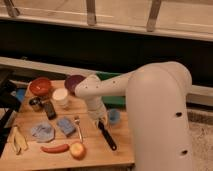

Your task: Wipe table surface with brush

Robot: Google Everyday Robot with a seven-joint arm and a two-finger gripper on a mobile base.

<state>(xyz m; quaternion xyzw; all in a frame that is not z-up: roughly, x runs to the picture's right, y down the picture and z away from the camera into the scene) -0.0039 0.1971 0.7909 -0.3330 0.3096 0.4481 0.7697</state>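
The brush (108,138) is a slim black tool held slanted over the table surface (95,150), near its right front part. Its upper end is under my gripper (101,120), and its lower end points to the front right. My gripper is shut on the brush's upper end. It hangs from the white arm (150,95), which reaches in from the right. The fingers are mostly hidden behind the wrist.
On the table are a blue cup (114,116), a fork (78,129), a blue sponge (66,125), a grey-blue cloth (42,132), an apple (77,150), a red chili (55,148), a white cup (61,96), a red bowl (40,86) and a maroon bowl (75,82). The green tray (107,77) lies behind the arm.
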